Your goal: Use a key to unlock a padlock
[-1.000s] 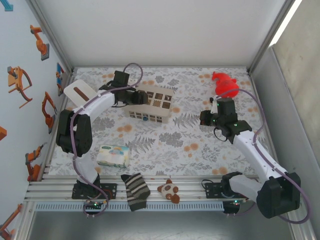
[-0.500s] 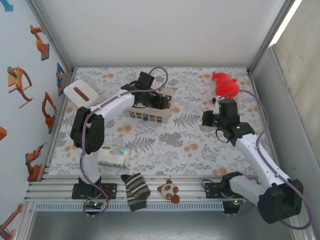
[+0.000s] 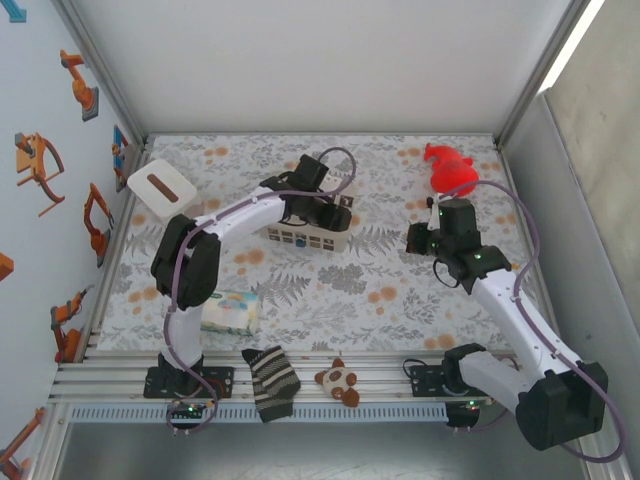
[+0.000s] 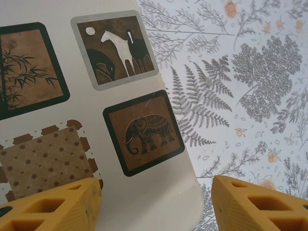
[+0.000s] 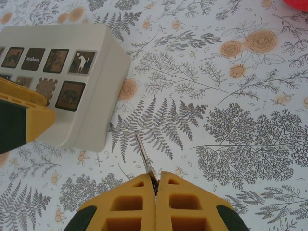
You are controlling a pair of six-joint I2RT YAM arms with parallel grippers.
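View from above first, Dan: left gripper (image 3: 325,213) hangs over the cream box (image 3: 300,238), and right gripper (image 3: 416,240) waits off the box's right end, well apart from it.

And the padlock, Mia?

Small and blue, but I can pick it out against the box's near face. The left arm is plainly the nearer one to the box.

Left wrist camera now: jaws apart and holding nothing. One finger is over the box's top by the elephant panel (image 4: 144,134), the other past its edge above the fern cloth (image 4: 250,72).

Right wrist camera gives what those two can't: fingers pressed together on the key (image 5: 144,156), blade poking forward, its long axis aimed at the box's end. I'd say the keyhole must be turned to meet that line.
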